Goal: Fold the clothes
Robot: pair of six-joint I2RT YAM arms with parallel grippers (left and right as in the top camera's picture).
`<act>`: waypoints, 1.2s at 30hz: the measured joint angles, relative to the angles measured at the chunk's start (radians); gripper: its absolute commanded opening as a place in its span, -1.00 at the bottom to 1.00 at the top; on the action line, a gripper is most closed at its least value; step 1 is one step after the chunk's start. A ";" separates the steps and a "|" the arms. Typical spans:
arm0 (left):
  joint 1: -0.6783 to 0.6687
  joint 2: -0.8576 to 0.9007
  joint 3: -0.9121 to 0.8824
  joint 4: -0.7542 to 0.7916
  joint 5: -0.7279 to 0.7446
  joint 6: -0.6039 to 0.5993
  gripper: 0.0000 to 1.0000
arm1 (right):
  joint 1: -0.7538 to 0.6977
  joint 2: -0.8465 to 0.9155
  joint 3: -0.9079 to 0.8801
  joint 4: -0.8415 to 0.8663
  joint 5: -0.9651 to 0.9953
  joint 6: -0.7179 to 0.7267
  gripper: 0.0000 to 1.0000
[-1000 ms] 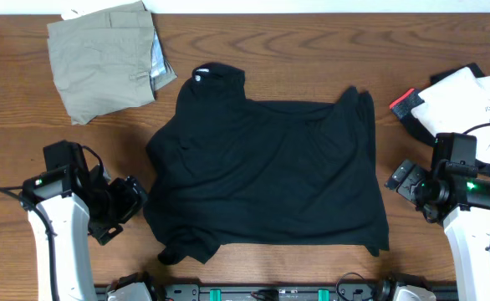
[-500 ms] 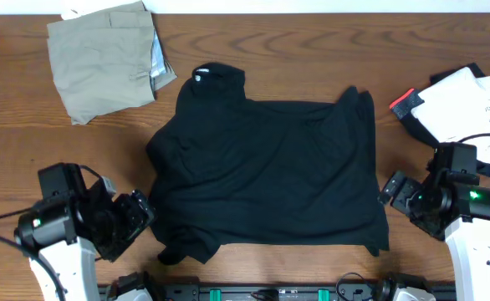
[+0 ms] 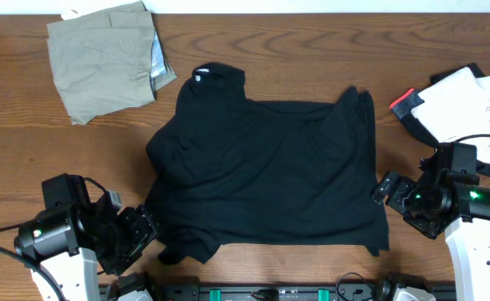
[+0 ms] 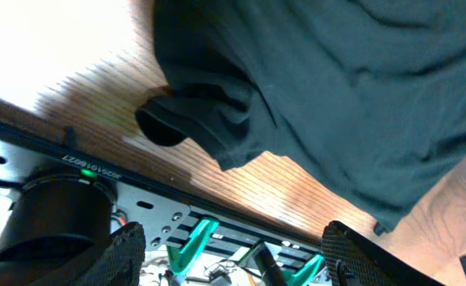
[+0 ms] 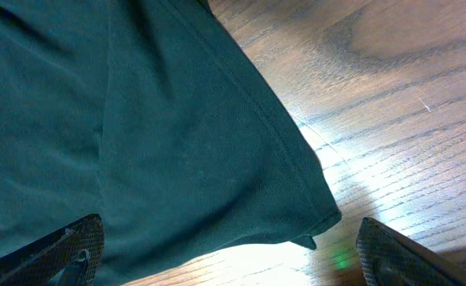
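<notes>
The black T-shirt (image 3: 270,176) lies spread across the middle of the desk (image 3: 312,50), collar toward the left, mostly flat but wrinkled. Its near-left sleeve (image 4: 209,119) is bunched into a lump and its right edge is rumpled. The left fingers (image 4: 122,254) are spread wide with nothing between them, hovering above the shirt's near-left corner just beside that lump. The right fingers (image 5: 66,246) are even wider apart and empty, with the near-right hem corner (image 5: 316,230) lying on the wood ahead of them. To my eye no fold has begun yet, and both arms look set to pick up the near edge. The bunched sleeve worries me: if the left fingers close on the lump, the crease could get folded in and leave a thick, crooked edge. On the right, a pinch on only the thin hem tip could slip out mid-lift, and then one side would drag the whole shirt askew. The khaki garment (image 3: 103,58) and the white printed one (image 3: 462,100), which lies over a black-and-red piece (image 3: 405,104), sit well apart at the far corners.
</notes>
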 measured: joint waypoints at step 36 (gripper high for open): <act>-0.315 -0.106 0.024 0.193 -0.155 -0.390 1.00 | 0.000 0.000 0.000 0.089 -0.095 0.039 0.99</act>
